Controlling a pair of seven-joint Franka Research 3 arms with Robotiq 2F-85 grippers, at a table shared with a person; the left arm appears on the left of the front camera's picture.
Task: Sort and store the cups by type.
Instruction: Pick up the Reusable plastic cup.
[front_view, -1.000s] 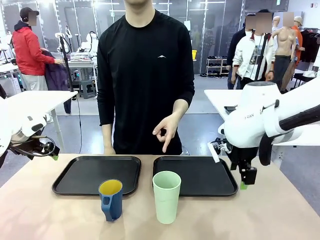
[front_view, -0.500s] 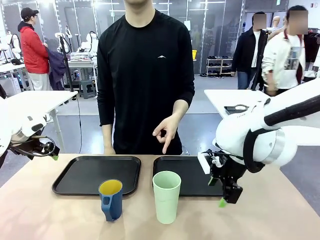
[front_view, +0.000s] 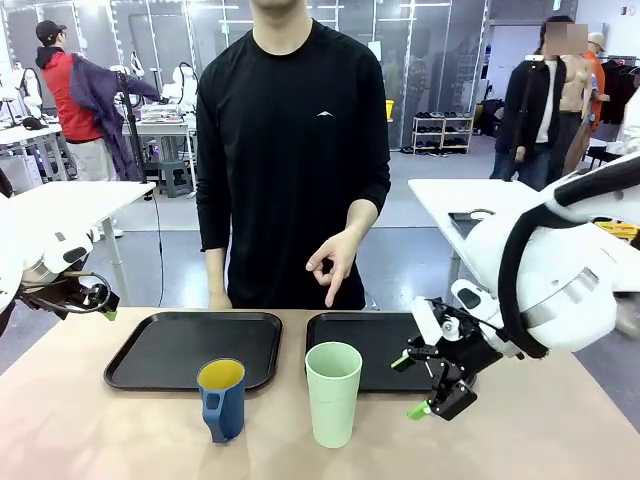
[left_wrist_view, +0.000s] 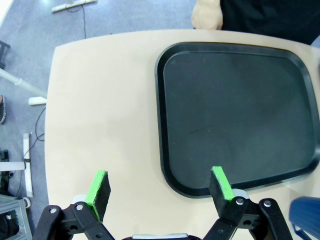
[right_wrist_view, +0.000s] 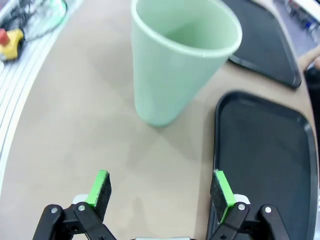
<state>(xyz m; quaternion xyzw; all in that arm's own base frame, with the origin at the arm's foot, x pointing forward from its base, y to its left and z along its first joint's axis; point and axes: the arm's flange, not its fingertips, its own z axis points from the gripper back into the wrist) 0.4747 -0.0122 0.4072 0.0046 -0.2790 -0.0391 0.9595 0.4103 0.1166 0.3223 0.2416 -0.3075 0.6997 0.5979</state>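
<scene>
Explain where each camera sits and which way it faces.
Front: fixed on the robot's side, facing the person across the table; right pincer shows, open.
Left wrist: on the left arm, looking past the left pincer onto a black tray.
Right wrist: on the right arm, looking past that pincer at the mint tumbler.
Shared: front and right wrist show the tumbler.

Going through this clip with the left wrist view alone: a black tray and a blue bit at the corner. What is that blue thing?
Observer: A dark blue mug, yellow inside, upright on the robot's side of that tray.
Operator: Any other cup?
Observer: A mint-green tumbler, upright, near a second black tray.
Operator: Where is the right gripper?
Observer: The right gripper is open, beside the tumbler, not touching it.
</scene>
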